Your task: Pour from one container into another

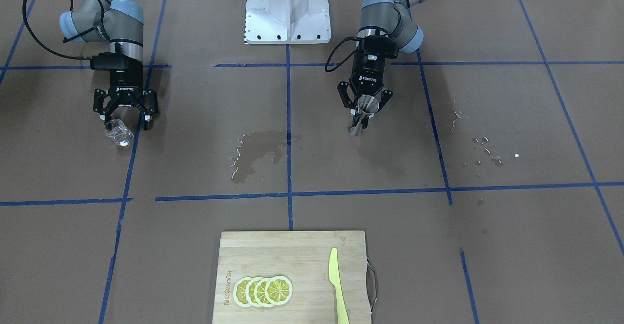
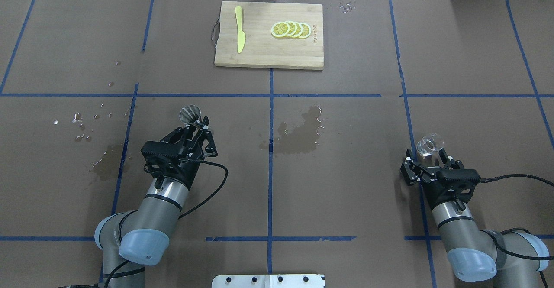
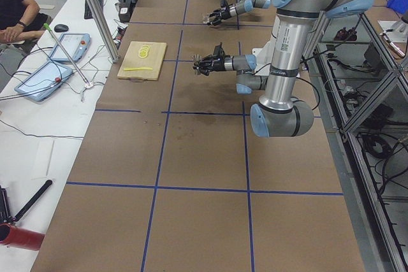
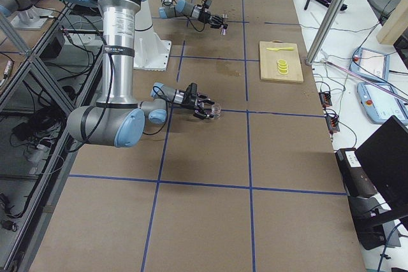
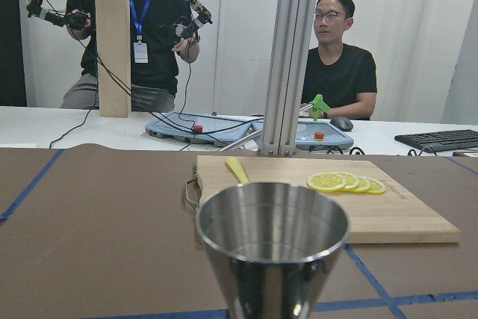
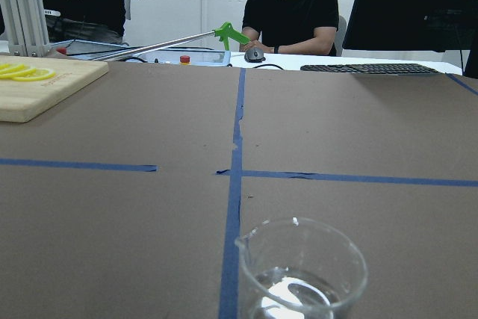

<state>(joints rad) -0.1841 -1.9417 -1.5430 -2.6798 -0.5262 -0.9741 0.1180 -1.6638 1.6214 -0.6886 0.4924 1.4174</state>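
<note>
Left gripper (image 2: 197,128) holds jigger (image 2: 190,114) upright, mouth up.

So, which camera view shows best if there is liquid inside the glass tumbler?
The right wrist-mounted view: the glass tumbler fills the foreground, with clear liquid visible at its bottom. In the front-facing and overhead views it is small and transparent in the right gripper; in the side views it is tiny.

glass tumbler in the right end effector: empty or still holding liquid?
Still holding some. The right wrist view shows the glass tumbler upright with a shallow pool glinting at its bottom, far below the rim. Exact amount: cannot tell.
</note>
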